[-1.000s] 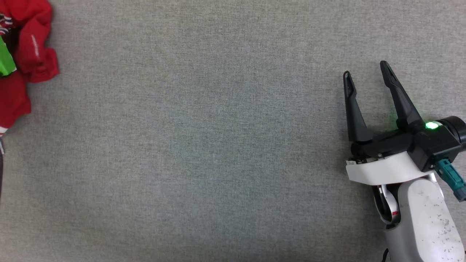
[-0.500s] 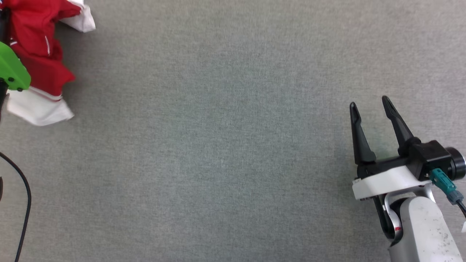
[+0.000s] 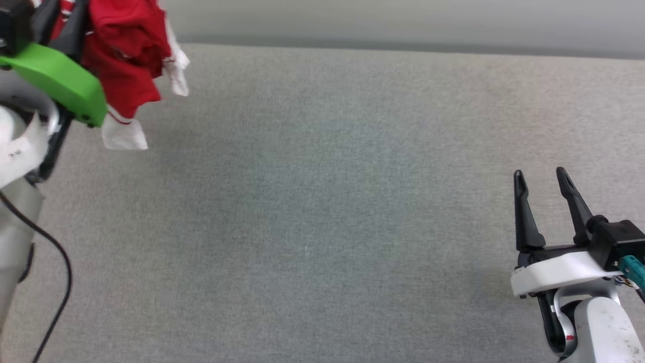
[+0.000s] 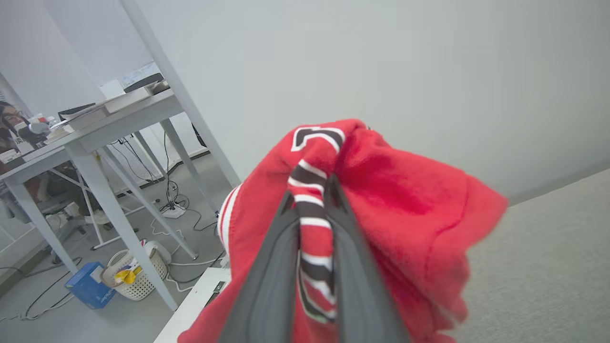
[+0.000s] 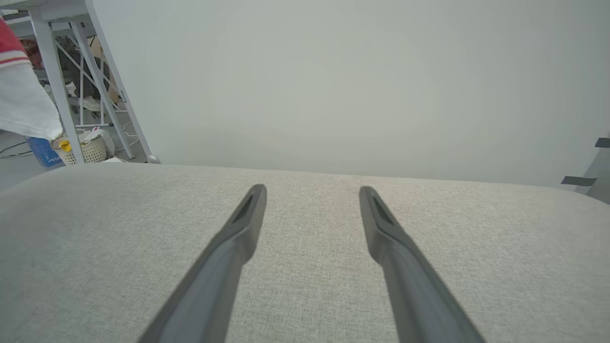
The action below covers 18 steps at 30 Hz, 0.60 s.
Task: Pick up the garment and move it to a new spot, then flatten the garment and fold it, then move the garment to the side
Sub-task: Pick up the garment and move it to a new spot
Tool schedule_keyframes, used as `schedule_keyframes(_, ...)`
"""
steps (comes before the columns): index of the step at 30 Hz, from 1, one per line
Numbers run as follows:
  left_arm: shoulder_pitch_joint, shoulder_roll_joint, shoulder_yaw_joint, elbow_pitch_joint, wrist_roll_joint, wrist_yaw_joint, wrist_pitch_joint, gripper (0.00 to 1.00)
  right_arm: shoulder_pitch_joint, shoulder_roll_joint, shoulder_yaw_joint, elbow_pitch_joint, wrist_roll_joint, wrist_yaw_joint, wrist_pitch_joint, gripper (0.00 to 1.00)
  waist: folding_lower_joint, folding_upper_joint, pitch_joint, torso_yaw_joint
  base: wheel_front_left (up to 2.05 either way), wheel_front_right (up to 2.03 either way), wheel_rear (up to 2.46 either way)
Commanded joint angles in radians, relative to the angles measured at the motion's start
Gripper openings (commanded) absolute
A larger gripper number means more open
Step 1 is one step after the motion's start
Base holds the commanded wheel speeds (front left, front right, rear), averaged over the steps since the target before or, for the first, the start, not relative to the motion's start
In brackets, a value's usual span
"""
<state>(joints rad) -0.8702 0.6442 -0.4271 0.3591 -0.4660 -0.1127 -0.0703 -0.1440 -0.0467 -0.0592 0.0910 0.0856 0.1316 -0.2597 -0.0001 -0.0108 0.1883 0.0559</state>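
My left gripper (image 4: 310, 190) is at the upper left of the head view, clamped tight on the garment (image 3: 126, 50). Its two fingers pinch a band of red, white and black striped trim (image 4: 310, 224) between them. The red garment hangs bunched and crumpled from that grip, lifted above the far left corner of the grey cloth surface (image 3: 322, 201). A white sleeve (image 3: 123, 136) dangles lowest. A green cover (image 3: 60, 80) sits on my left wrist, and a black cable (image 3: 58, 272) trails below it. My right gripper (image 3: 540, 173) is at the lower right, well apart from the garment. Its fingers are spread wide with nothing between them, pointing across the surface toward a pale wall (image 5: 333, 71).
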Motion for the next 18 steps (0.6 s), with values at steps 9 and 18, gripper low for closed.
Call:
schedule_keyframes(9, 0.005, -0.124, -0.100, -0.148, 0.030, 0.013, 0.010, 0.00, 0.019, -0.004, -0.056, -0.007, -0.005, -0.001, -0.002, 1.00, 0.0001, 0.0108, -0.067, -0.152, 0.00, 0.00, 0.00)
schedule_keyframes(18, 0.062, -0.272, -0.235, -0.122, 0.079, 0.037, -0.026, 0.00, 0.014, -0.004, -0.128, -0.036, -0.005, -0.001, -0.002, 1.00, 0.0001, 0.0108, -0.033, -0.239, 0.00, 0.00, 0.00)
